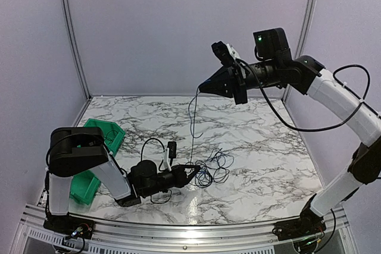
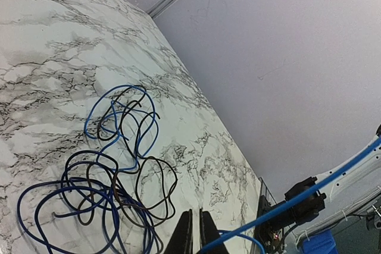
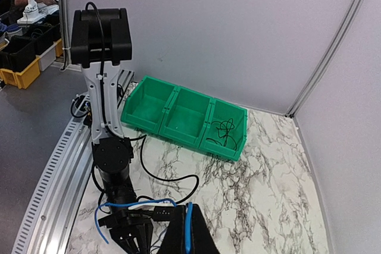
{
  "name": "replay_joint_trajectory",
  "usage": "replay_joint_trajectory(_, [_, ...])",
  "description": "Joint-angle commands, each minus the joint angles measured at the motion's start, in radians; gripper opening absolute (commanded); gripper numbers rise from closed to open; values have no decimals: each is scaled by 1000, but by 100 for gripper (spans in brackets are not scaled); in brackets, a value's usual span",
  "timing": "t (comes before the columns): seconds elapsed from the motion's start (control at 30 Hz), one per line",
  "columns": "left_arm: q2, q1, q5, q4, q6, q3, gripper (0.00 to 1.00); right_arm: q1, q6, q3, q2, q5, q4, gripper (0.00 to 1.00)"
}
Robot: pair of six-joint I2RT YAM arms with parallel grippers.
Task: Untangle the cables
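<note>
A tangle of blue and black cables (image 1: 213, 169) lies on the marble table, and it also shows in the left wrist view (image 2: 107, 182). My right gripper (image 1: 201, 87) is raised high over the table and shut on a blue cable (image 1: 191, 117) that hangs down to the tangle. The blue cable sits between its fingers in the right wrist view (image 3: 189, 230). My left gripper (image 1: 194, 171) is low at the tangle's left edge with its jaws slightly open. A taut blue strand (image 2: 309, 191) crosses just past them. I see nothing between the left jaws.
A green three-compartment bin (image 3: 178, 117) stands at the table's left side (image 1: 101, 141); a loose black cable (image 3: 226, 132) lies in one end compartment. The left arm's own black lead (image 3: 172, 178) loops on the table beside its wrist. White walls enclose the table.
</note>
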Motion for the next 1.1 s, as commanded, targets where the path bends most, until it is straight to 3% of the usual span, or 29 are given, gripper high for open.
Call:
replay_joint_trajectory(0.0, [23, -7, 10, -26, 10, -7, 7, -11, 13, 112, -50, -39, 16, 0])
replay_joint_trajectory(0.33, [-10, -9, -1, -23, 27, -27, 3, -22, 8, 109, -71, -41, 10, 0])
replay_joint_trajectory(0.47, [-125, -10, -54, -11, 77, -102, 0, -30, 3, 33, -89, -4, 38, 0])
replay_joint_trajectory(0.57, [-292, -6, -89, -99, 122, -158, 0, -33, 5, -75, -108, 30, 81, 0])
replay_joint_trajectory(0.7, [-560, 3, -128, -433, 221, -168, 0, -29, -9, -241, -125, 58, 136, 0])
replay_joint_trajectory(0.8, [-775, 14, -222, -795, 286, -126, 0, -5, -5, -330, -124, 71, 190, 0])
replay_joint_trajectory(0.97, [-1061, 83, -372, -1256, 326, -21, 0, 81, -6, -342, -51, 127, 215, 0])
replay_joint_trajectory(1.03, [-1140, 125, -419, -1418, 320, 38, 0, 104, 3, -298, 1, 118, 199, 13])
replay_joint_trajectory(1.07, [-1175, 148, -444, -1487, 329, 65, 0, 108, 11, -270, 36, 109, 187, 31])
